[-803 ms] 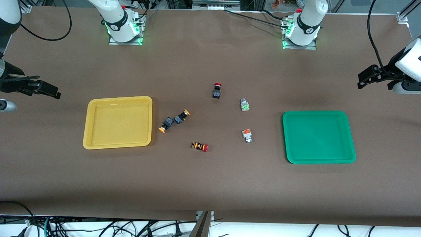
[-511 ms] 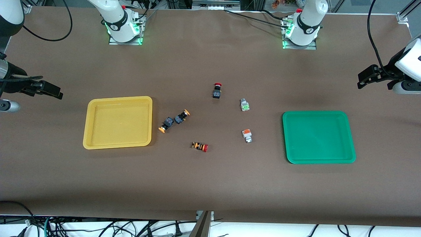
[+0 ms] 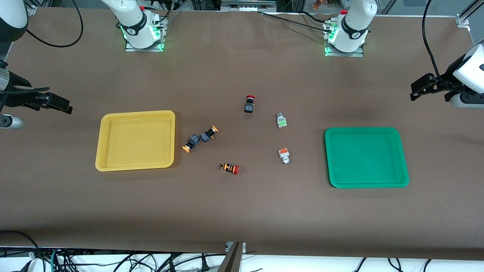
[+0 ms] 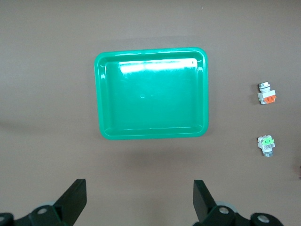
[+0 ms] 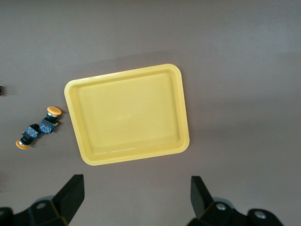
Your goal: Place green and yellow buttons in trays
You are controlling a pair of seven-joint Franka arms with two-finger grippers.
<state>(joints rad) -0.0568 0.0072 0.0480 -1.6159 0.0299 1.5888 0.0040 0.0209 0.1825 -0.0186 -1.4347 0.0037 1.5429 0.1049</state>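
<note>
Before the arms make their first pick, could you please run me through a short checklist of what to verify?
1. Yellow plastic tray holds nothing: ok.
2. Green plastic tray holds nothing: ok.
3. Left gripper, up at the left arm's end of the table, jaws open and holding nothing: ok.
4. Right gripper, up at the right arm's end of the table, jaws open and holding nothing: ok.
5. Two black yellow-capped buttons separated for a clean grasp: not ok, they lie touching beside the yellow tray.
6. Grey green-marked button and grey orange-marked button lie apart: ok.
</note>
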